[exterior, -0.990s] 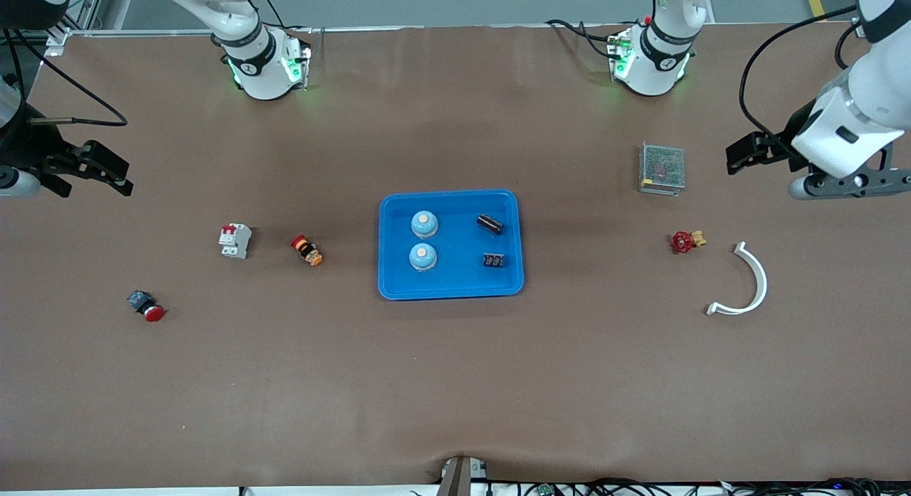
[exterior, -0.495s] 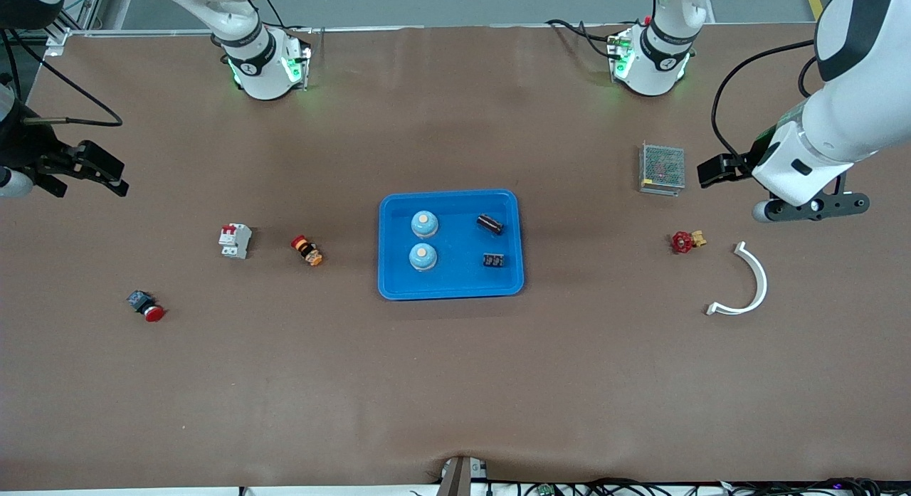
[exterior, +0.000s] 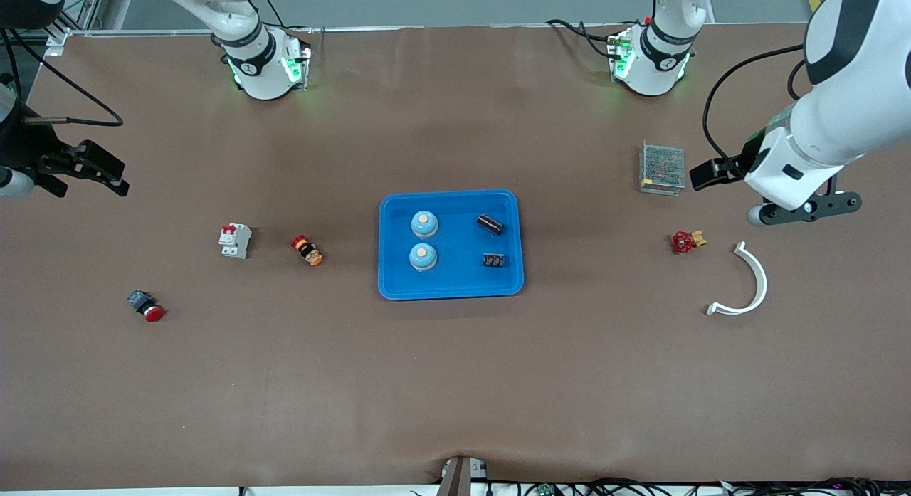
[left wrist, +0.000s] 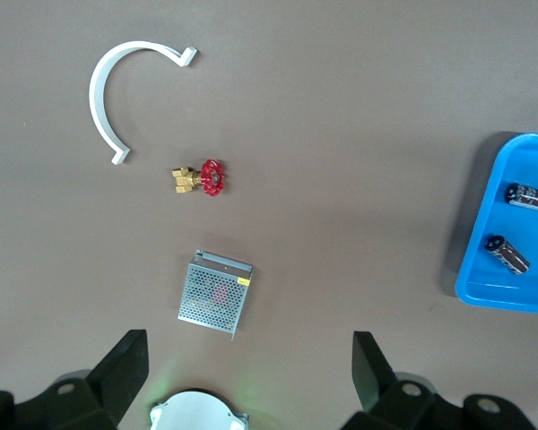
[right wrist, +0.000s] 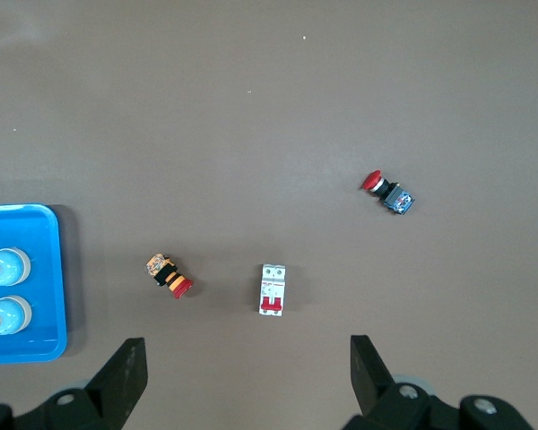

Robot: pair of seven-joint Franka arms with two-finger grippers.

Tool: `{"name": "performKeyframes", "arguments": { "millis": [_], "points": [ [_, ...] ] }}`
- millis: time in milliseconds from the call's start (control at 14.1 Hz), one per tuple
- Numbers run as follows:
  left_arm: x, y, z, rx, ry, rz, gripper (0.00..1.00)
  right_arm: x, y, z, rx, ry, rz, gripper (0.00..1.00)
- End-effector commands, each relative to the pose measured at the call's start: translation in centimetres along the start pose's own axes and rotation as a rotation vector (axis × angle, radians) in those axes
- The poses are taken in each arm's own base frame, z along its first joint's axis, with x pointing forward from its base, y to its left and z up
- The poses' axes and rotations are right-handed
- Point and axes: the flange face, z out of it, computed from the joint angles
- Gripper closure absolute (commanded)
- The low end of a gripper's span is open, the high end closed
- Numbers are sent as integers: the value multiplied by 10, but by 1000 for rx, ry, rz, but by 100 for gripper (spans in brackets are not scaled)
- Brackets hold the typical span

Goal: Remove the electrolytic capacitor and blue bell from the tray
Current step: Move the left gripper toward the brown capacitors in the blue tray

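A: Take the blue tray (exterior: 450,289) as the landmark. What lies nearest the front camera?

B: The red-capped push button (exterior: 146,307), toward the right arm's end of the table and nearer the camera than the tray's near rim. Toward the left arm's end, about level with that rim, lies the white curved bracket (exterior: 749,288).

A: And in the tray?

B: Two light blue bells, both upright. The nearer bell (exterior: 423,256) and the farther bell (exterior: 424,224) stand in the half toward the right arm's end. Two black capacitors lie in the other half: the nearer capacitor (exterior: 494,260) and the farther capacitor (exterior: 489,224), the latter lying at a slant. None of the four touches another.

A: Beside the tray?

B: Toward the right arm's end, the orange and black switch with a red cap (exterior: 307,250), then the white circuit breaker with red levers (exterior: 235,240), well apart from the tray. Toward the left arm's end, the red-handled brass valve (exterior: 685,240), and farther from the camera the perforated metal power supply (exterior: 662,169), which carries a small yellow label too small to read. No writing is readable on any part.

A: The grippers?

B: The left gripper (exterior: 701,176) hangs over bare table just beside the power supply, well clear of the tray, with its fingers (left wrist: 125,367) spread wide and nothing between them. The right gripper (exterior: 107,176) hangs over bare table at the right arm's end, also parted and holding nothing; its fingers (right wrist: 125,372) show wide apart in the right wrist view.
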Motion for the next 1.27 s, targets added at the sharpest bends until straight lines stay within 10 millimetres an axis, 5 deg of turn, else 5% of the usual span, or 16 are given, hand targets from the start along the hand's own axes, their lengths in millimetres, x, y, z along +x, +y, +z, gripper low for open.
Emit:
{"name": "performKeyframes", "arguments": {
  "millis": [0,566,849,1061,1132,1202],
  "points": [
    [-3,13,-3,6,7,5,0,-5,2,-11,-3,-5,15,0],
    [1,27,17,27,-27,-7,0,1,-5,-15,-7,7,-1,0],
    [-8,58,36,49,-51,-77,0,4,-8,-11,-4,4,-9,0],
    [-8,65,62,54,-60,-107,0,7,-16,4,2,-27,-29,0],
    [-10,73,74,48,-57,-110,0,16,-15,35,4,-95,-30,0],
    [-14,82,89,48,-57,-119,0,15,-15,45,5,-133,-30,0]
  ]
}}
